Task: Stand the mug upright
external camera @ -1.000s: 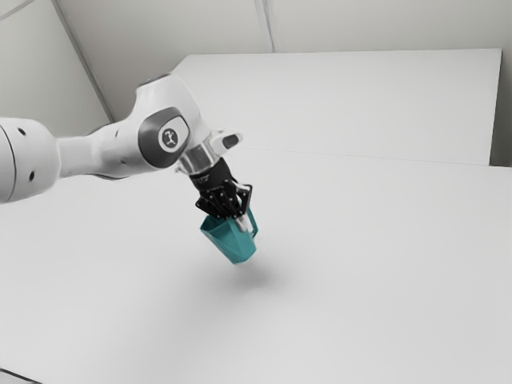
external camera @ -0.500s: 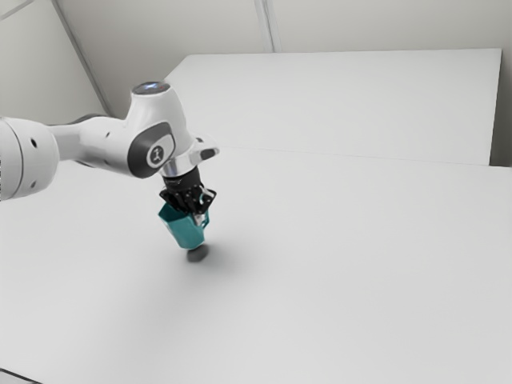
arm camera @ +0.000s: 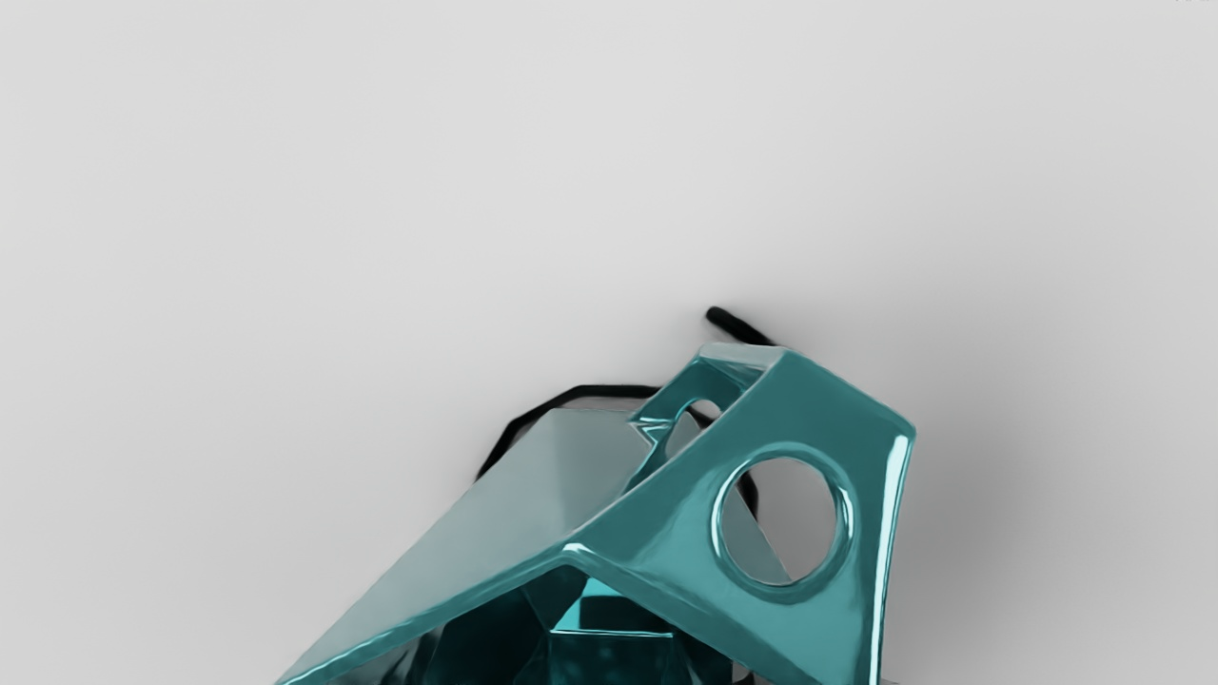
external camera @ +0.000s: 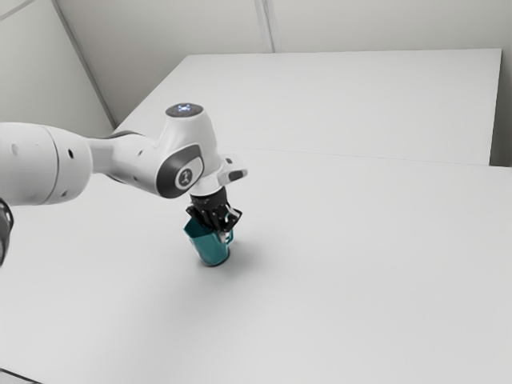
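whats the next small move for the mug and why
I'd probably turn the gripper slightly to bring the mug level before releasing it. The mug is in its grip, base close to or on the table (I can't tell which), but it leans with its mouth toward the exterior view's left, so letting go now might let it rock or tip.

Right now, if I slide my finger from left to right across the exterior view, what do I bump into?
The robot arm's thick white segment → the teal mug's body → the mug's handle.
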### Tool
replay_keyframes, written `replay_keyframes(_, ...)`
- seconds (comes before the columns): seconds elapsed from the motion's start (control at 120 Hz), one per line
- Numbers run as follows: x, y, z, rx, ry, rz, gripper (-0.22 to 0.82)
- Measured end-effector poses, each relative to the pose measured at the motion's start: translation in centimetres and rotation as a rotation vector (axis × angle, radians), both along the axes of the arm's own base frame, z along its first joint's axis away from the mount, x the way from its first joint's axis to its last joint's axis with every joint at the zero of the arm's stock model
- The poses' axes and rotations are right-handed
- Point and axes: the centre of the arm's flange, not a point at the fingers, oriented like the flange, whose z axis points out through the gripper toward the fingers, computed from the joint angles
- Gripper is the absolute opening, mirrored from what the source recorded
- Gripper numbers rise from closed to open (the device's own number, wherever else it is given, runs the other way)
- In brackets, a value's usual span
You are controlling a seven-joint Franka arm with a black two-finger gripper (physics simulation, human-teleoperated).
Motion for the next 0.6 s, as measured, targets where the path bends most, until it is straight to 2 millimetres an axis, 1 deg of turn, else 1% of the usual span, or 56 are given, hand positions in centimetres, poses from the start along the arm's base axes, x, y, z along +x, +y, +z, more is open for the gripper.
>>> replay_keyframes(0.033,0.0,0.0,-0.1,-0.001,-0.001,0.001,-0.18)
replay_keyframes(0.092,0.0,0.0,0.1,-0.004,-0.005,0.002,-0.05)
replay_keyframes(0.192,0.0,0.0,1.2,-0.012,-0.022,0.002,0.18)
replay_keyframes(0.242,0.0,0.0,1.9,-0.016,-0.033,0.002,0.27)
replay_keyframes(0.3,-0.2,0.0,3.1,-0.022,-0.047,0.002,0.35)
replay_keyframes(0.392,-0.5,-0.1,5.2,-0.031,-0.070,-0.002,0.44)
replay_keyframes(0.492,-0.5,-0.3,7.3,-0.041,-0.100,-0.007,0.50)
replay_keyframes(0.6,0.4,-0.7,10.7,-0.042,-0.146,-0.020,0.54)
